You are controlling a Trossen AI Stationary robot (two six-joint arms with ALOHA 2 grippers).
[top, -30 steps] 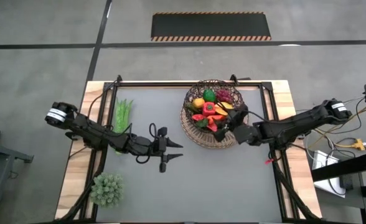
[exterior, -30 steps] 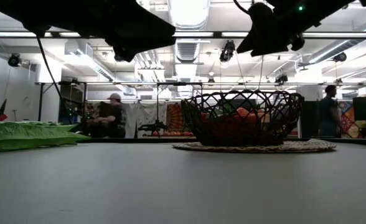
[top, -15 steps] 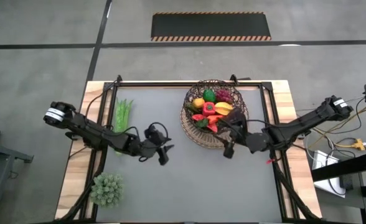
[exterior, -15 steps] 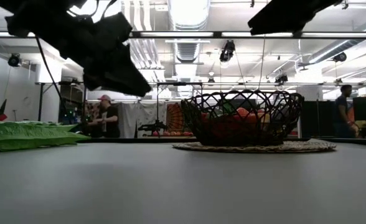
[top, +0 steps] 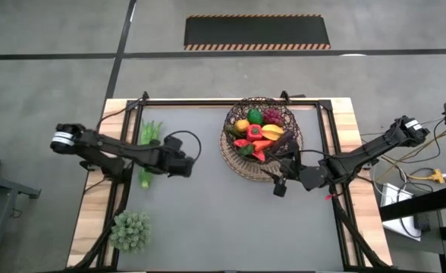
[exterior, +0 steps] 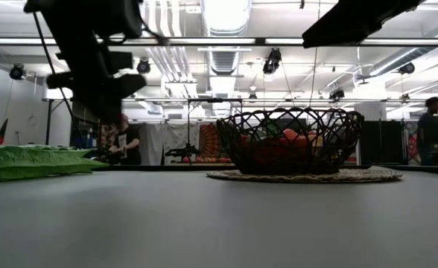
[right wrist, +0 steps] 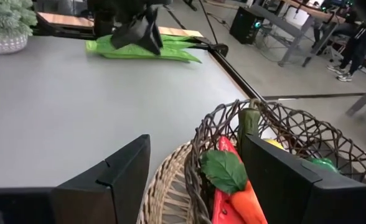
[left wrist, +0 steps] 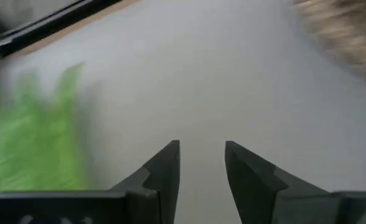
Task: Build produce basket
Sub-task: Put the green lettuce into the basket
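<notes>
The basket (top: 293,121) stands at the table's far right on its tan woven base, filled with produce: a lime (top: 255,116), grapes (top: 272,115), a red pepper (top: 254,131) and a carrot (right wrist: 245,202). The green beans (top: 149,144) lie flat on the table at the far left. My left gripper (top: 186,164) hovers just right of the beans, tipped down and open, with nothing between its fingers (left wrist: 164,168). My right gripper (top: 277,186) hangs open over the basket's near rim (right wrist: 233,124), one finger to either side of it and clear of it.
A pale green leafy clump (top: 130,230) stands at the near left corner. Black frame rails (top: 124,136) and wooden strips run along the table's left and right sides. The grey mat (top: 208,220) lies bare between the arms. People move in the room behind (exterior: 122,138).
My left gripper has swung from the table's middle toward the left edge, up to the green beans, rolling and tipping down as it went. My right gripper has drawn back from over the basket's contents toward the near edge and now hangs over the near rim.
</notes>
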